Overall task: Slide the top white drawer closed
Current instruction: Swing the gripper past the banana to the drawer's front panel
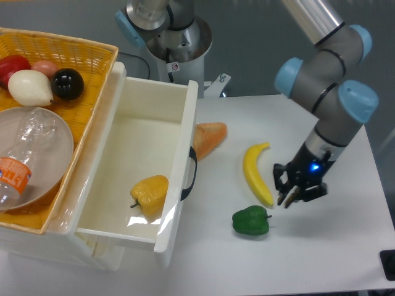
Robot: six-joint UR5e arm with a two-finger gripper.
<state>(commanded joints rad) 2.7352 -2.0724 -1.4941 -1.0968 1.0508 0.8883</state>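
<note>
At the left, the top white drawer stands pulled fully out, holding one yellow pepper; to its right one bread piece, one banana and one green pepper lie on the table, then the empty gripper, fingers slightly parted, hovers just right of the banana.

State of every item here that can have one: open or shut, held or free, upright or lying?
top white drawer: pulled open, yellow pepper inside
gripper: empty, above the table; jaw state unclear
plastic bottle: lying in the wicker basket
banana: lying free
green pepper: lying free
</note>
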